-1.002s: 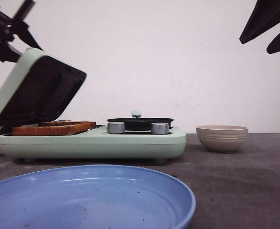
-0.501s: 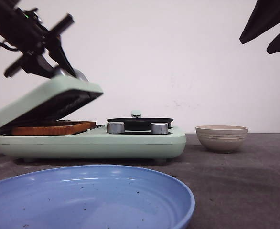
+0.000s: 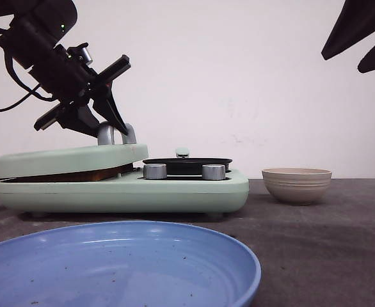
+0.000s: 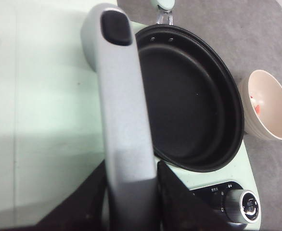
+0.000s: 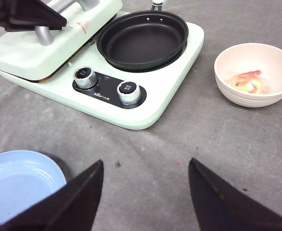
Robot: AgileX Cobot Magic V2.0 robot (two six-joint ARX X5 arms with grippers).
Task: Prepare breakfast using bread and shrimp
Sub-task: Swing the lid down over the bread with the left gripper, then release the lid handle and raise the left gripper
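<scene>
Surface: grey counter (image 5: 189,144), white wall behind.
Change: lid (image 3: 72,160) now down over bread (image 3: 79,174); was half raised.
Left hand (image 3: 114,102): tilted, fingers clamped on handle (image 4: 124,120).
Right hand (image 5: 146,192): raised, fingers apart.
Shrimp (image 5: 247,82): in bowl (image 5: 227,72), right.

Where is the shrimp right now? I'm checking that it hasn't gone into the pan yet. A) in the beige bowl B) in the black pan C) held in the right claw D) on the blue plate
A: the right wrist view shows the shrimp lying inside the beige bowl, while the black pan is bare.
</scene>
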